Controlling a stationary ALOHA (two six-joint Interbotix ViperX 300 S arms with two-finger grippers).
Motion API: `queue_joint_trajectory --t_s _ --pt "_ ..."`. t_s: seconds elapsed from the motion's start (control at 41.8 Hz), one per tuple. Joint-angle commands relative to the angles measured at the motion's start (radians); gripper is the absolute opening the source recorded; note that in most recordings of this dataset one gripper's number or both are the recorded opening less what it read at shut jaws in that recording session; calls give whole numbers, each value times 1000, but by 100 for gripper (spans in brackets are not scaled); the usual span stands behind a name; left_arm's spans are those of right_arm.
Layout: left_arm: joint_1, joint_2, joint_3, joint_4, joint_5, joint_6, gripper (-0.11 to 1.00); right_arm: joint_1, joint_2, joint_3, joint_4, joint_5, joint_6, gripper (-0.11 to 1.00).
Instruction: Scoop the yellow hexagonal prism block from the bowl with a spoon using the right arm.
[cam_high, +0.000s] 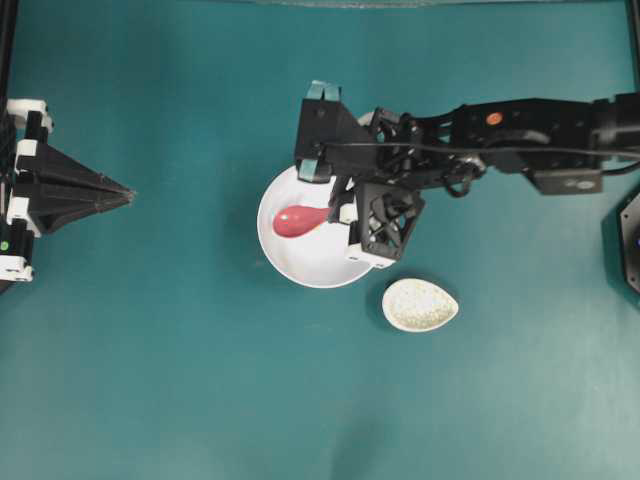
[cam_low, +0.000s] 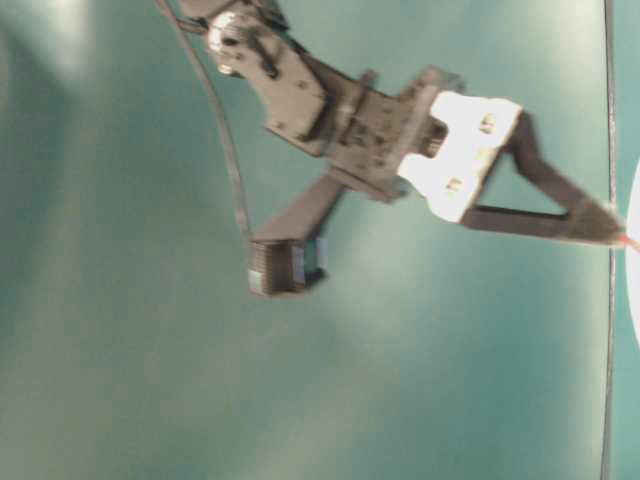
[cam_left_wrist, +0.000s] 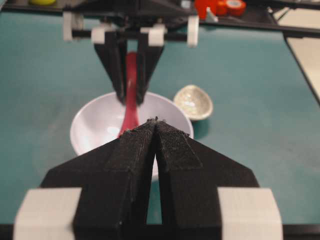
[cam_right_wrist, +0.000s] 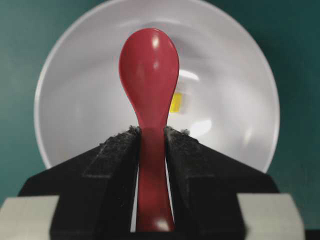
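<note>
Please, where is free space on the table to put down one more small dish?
Bare green table runs along the whole near edge, below the bowl and the speckled spoon rest, and between the bowl and the left end effector. It is crowded around the bowl, where the right end effector holds the spoon.

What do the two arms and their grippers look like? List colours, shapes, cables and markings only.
Right arm: black, boxy links, teal fittings near the wrist, white blocks, a black cable along it, an orange dot on top. Right gripper: black wedge fingers with rough foam pads, white mounts. Left gripper: black, pointed, triangular fingers on white blocks, textured surface.
</note>
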Motion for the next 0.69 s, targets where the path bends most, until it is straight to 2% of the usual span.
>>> queue_joint_trajectory --t_s 0.0,0.167,0.669 --pt "-2 8 -8 2 -8 -2 1 3 -69 -26 0 11 3 23" --pt "-2 8 -9 2 -8 -2 1 3 -118 -26 0 67 17 23" --pt "-2 8 -9 3 -6 -2 1 -5 -140 -20 -11 215 135 23"
